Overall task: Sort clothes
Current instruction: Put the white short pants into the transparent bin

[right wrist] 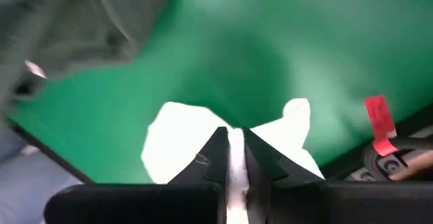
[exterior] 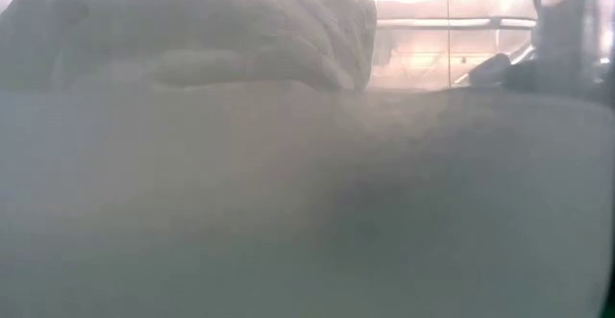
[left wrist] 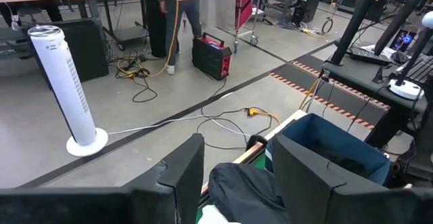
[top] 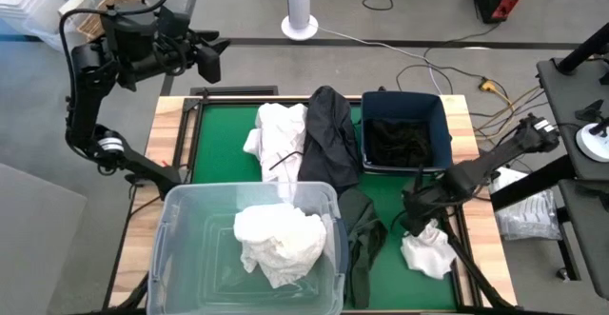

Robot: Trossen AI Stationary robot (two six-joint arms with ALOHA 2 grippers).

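The high view is evenly and brightly lit from above, and only soft shadows are cast around the clear tub point(top: 249, 248) at 6 o'clock. The low view is almost wholly fogged by a milky haze; a blown-out glare is seen at 1 o'clock, and a pale fabric mass point(exterior: 202, 30) is rendered soft. The left wrist view is sharp farther off, though its own fingers point(left wrist: 183, 176) are dark and blurred. In the right wrist view, the white garment point(right wrist: 183, 143) is overexposed and the green mat point(right wrist: 270, 41) is out of focus.

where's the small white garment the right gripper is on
In the high view the small white garment hangs over the green mat's right front corner, under the right gripper, right of the olive garment.
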